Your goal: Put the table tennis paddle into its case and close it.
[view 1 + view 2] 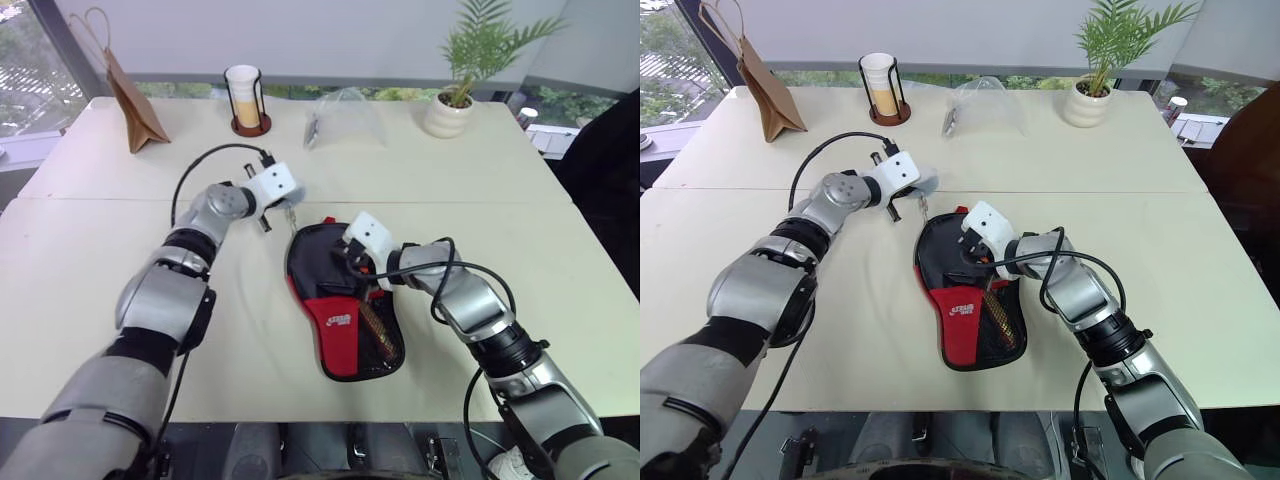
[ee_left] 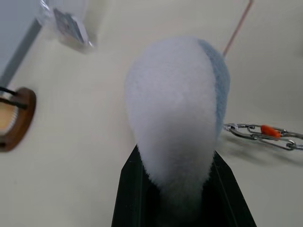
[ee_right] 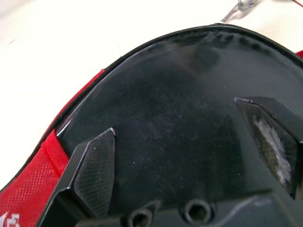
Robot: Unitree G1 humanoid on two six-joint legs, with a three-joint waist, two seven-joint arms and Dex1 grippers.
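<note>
1. The left gripper [image 1: 921, 186] sits at about 11 o'clock from the case, its fingers pressed together on a white and pale blue fluffy pom-pom [image 2: 177, 109]. A short metal chain [image 2: 258, 132] lies on the table [image 1: 90, 290] just beside it and runs toward the top of the case, so this looks like the zip pull.
2. The case [image 1: 340, 300] lies in the middle of the table, rounded end at 12 o'clock, narrow end at 6. The table tennis paddle [image 3: 189, 118] is already inside: its blade lies under the case's black cover at the rounded end and its striped handle behind the mesh pocket.
3. The right gripper [image 1: 352, 262] rests on the case's upper right part, jaws spread wide over the black cover, seemingly steadying it.
4. Judged from this, insertion is done; zipping shut remains, and the rim still gapes.
5. The red panel carries a small white logo; its letters are too small to read.
</note>
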